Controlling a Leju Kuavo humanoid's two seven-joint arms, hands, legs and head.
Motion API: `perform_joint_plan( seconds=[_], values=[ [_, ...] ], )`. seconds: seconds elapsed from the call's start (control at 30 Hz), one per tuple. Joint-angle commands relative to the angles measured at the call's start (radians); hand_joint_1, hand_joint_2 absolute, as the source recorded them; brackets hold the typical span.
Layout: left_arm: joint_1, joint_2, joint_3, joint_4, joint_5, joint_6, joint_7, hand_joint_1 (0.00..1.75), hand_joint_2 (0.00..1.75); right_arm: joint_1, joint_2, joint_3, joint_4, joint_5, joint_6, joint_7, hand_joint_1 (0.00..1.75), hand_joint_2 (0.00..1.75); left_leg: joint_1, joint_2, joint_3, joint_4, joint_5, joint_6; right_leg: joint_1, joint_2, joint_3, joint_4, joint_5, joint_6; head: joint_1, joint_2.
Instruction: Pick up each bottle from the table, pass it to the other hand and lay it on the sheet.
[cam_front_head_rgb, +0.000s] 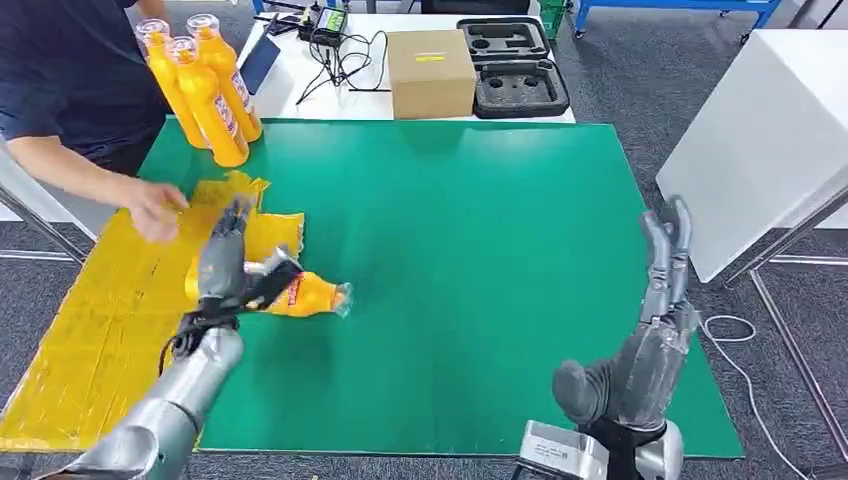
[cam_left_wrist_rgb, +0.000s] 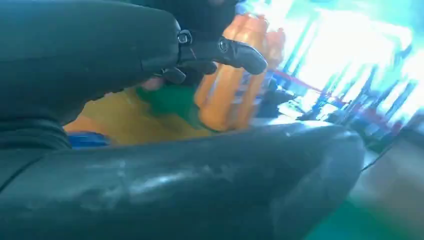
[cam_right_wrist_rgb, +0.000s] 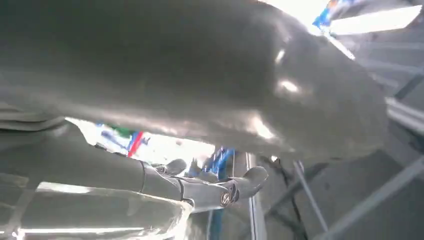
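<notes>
The left hand (cam_front_head_rgb: 232, 272) is open and empty above an orange juice bottle (cam_front_head_rgb: 305, 295) lying on its side, half over the edge of the yellow sheet (cam_front_head_rgb: 90, 320), cap end poking beyond it onto the green tabletop (cam_front_head_rgb: 480, 250). The right hand (cam_front_head_rgb: 650, 330) hangs empty, fingers loose, well away. I'd nudge the bottle further over the sheet, clear of the person's hand (cam_front_head_rgb: 155, 208) just beyond the fingers, so it doesn't roll off.

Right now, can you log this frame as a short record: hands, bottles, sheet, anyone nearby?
left hand: open and empty above a bottle lying on its side at the yellow sheet's edge
right hand: raised over the green mat, holding nothing
other bottles: three standing bottles at the mat's far corner
person: a person's hand over the sheet
</notes>
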Motion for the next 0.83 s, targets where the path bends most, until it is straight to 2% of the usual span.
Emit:
perform_joint_plan(
  seconds=[0.03, 0.07, 0.13, 0.23, 0.33, 0.4, 0.43, 0.47, 0.53, 0.6, 0.63, 0.7, 0.8, 0.83],
  values=[
    [-0.008, -0.069, 0.019, -0.339, 0.456, -0.488, -0.01, 0.0, 0.0, -0.231, -0.09, -0.211, 0.378, -0.251, -0.02, -0.121, 0.0, 0.0, 0.002, 0.002, 0.001, 0.0, 0.0, -0.001, 0.003, 0.001, 0.003, -0.003, 0.001, 0.0, 0.0, 0.0],
    [-0.015, -0.065, -0.025, -0.358, 0.466, -0.474, -0.021, 0.0, 0.0, -0.3, -0.104, -0.259, 0.47, -0.364, 0.024, -0.168, 0.0, 0.0, 0.003, 0.003, 0.002, 0.0, -0.001, -0.002, 0.003, 0.002, 0.004, -0.003, 0.002, 0.0, 0.0, 0.0],
    [-0.026, -0.053, -0.075, -0.359, 0.519, -0.453, -0.005, 0.0, 0.0, -0.396, -0.103, -0.328, 0.636, -0.371, 0.025, -0.217, 0.0, 0.0, 0.002, 0.005, 0.002, 0.001, 0.0, -0.001, 0.003, 0.004, 0.004, -0.003, 0.003, 0.0, 0.0, 0.0],
    [-0.025, -0.047, -0.083, -0.352, 0.53, -0.449, -0.009, 0.0, 0.0, -0.391, -0.092, -0.331, 0.63, -0.369, 0.023, -0.222, 0.0, 0.0, 0.002, 0.007, 0.003, 0.0, 0.0, -0.002, 0.002, 0.006, 0.004, -0.003, 0.004, 0.002, -0.001, 0.0],
    [-0.024, -0.041, -0.092, -0.347, 0.54, -0.445, -0.013, 0.0, 0.0, -0.375, -0.086, -0.327, 0.607, -0.361, 0.023, -0.225, 0.0, 0.0, 0.001, 0.0, 0.003, 0.001, 0.002, 0.0, 0.001, 0.0, 0.005, -0.002, 0.003, 0.003, 0.001, 0.0],
    [-0.064, -0.037, -0.099, -0.303, 0.619, -0.481, -0.009, 0.0, 0.0, -0.463, -0.082, -0.355, 0.715, -0.46, 0.101, -0.206, 0.0, 0.0, 0.001, -0.003, 0.001, 0.001, 0.002, 0.0, 0.001, -0.002, 0.003, -0.001, 0.003, 0.003, 0.0, 0.0],
    [-0.092, -0.034, -0.103, -0.27, 0.649, -0.493, -0.009, 0.0, 0.0, -0.529, -0.088, -0.375, 0.808, -0.528, 0.163, -0.228, 0.0, 0.0, 0.001, -0.001, 0.001, 0.001, 0.002, -0.001, 0.001, -0.001, 0.003, -0.001, 0.003, 0.003, 0.0, 0.0],
    [-0.128, -0.032, -0.1, -0.224, 0.724, -0.563, -0.013, 0.0, 0.0, -0.624, -0.079, -0.416, 0.944, -0.602, 0.226, -0.279, 0.0, 0.0, 0.001, 0.0, 0.001, 0.002, 0.002, -0.001, 0.001, 0.0, 0.003, -0.001, 0.004, 0.003, 0.0, 0.0],
    [-0.164, -0.022, -0.132, -0.171, 0.744, -0.594, -0.023, 0.0, 0.0, -0.734, -0.068, -0.468, 1.11, -0.735, 0.38, -0.318, 0.0, 0.0, 0.001, 0.002, -0.002, 0.003, 0.003, 0.0, 0.001, 0.004, 0.0, 0.0, 0.006, 0.004, 0.0, 0.0],
    [-0.178, -0.034, -0.129, -0.147, 0.762, -0.591, -0.031, 0.0, 0.0, -0.804, -0.058, -0.534, 1.225, -0.92, 0.624, -0.334, 0.0, 0.0, 0.001, 0.006, -0.002, 0.003, 0.004, -0.001, 0.001, 0.006, -0.001, 0.0, 0.007, 0.004, 0.0, 0.0],
    [-0.179, -0.034, -0.129, -0.141, 0.763, -0.587, -0.031, 0.0, 0.0, -0.819, -0.054, -0.551, 1.25, -0.939, 0.636, -0.332, 0.0, 0.0, 0.0, 0.004, -0.003, 0.001, 0.006, 0.0, 0.0, 0.005, -0.003, -0.001, 0.01, 0.004, 0.0, 0.0],
    [-0.181, -0.037, -0.123, -0.111, 0.76, -0.563, -0.041, 0.0, 0.0, -0.856, -0.025, -0.595, 1.298, -1.023, 0.748, -0.322, 0.0, 0.0, 0.0, 0.002, -0.002, 0.001, 0.008, 0.0, 0.001, 0.002, -0.001, -0.001, 0.01, 0.004, 0.0, 0.0],
    [-0.204, -0.039, -0.112, -0.038, 0.755, -0.537, -0.046, 0.0, 0.0, -0.855, 0.012, -0.583, 1.266, -0.989, 0.717, -0.312, 0.0, 0.0, -0.001, 0.003, -0.003, 0.001, 0.008, 0.0, -0.001, 0.003, -0.002, 0.0, 0.01, 0.004, 0.0, 0.0],
    [-0.215, -0.041, -0.109, -0.015, 0.754, -0.532, -0.049, 0.0, 0.0, -0.865, 0.014, -0.556, 1.269, -0.929, 0.655, -0.291, 0.0, 0.0, -0.002, 0.002, -0.003, 0.001, 0.009, 0.001, -0.002, 0.002, -0.003, 0.0, 0.009, 0.005, 0.0, 0.0]
  ],
)
